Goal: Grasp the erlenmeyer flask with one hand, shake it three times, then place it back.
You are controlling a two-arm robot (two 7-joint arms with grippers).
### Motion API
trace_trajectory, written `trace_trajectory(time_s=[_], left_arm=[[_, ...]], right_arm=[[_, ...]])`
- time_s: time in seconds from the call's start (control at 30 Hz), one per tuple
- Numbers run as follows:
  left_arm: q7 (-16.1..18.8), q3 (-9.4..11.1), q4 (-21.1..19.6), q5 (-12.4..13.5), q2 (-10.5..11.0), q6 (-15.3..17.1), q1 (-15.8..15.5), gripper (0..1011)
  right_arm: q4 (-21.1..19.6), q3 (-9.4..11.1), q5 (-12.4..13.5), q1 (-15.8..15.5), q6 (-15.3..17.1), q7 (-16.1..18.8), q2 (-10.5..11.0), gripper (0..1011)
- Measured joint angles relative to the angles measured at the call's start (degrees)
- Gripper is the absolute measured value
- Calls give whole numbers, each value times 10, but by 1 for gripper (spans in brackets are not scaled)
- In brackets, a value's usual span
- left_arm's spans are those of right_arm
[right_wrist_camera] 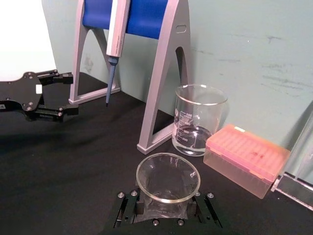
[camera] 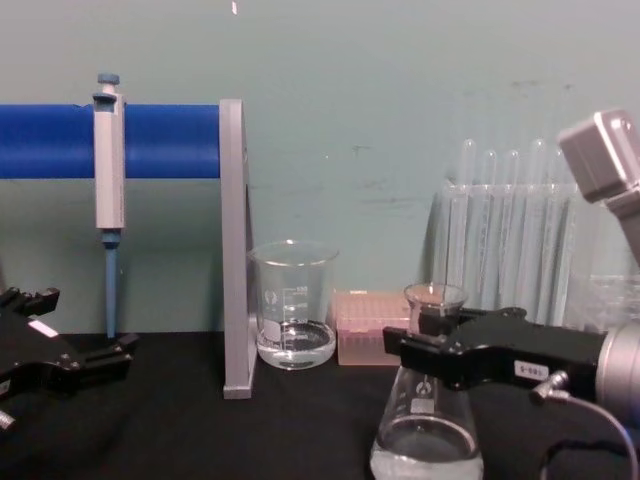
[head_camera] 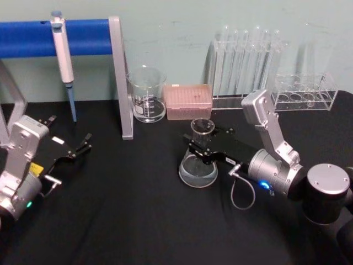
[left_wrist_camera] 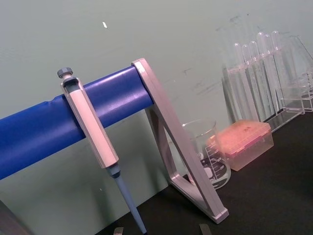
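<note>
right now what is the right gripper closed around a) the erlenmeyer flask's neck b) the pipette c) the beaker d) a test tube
a: the right gripper has its fingers clamped on either side of the neck of the erlenmeyer flask, just under the rim, while the left gripper sits open far off on the left.

One flask [head_camera: 197, 170], one beaker [head_camera: 147, 100], one pipette [head_camera: 62, 55]
</note>
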Motion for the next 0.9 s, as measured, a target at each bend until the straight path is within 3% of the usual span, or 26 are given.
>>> trace_trajectory(time_s=[0.9], left_arm=[[0,0,0,0,0,0,0,1001]], right_arm=[[-134,31,41,-11,59,-17,39,449]])
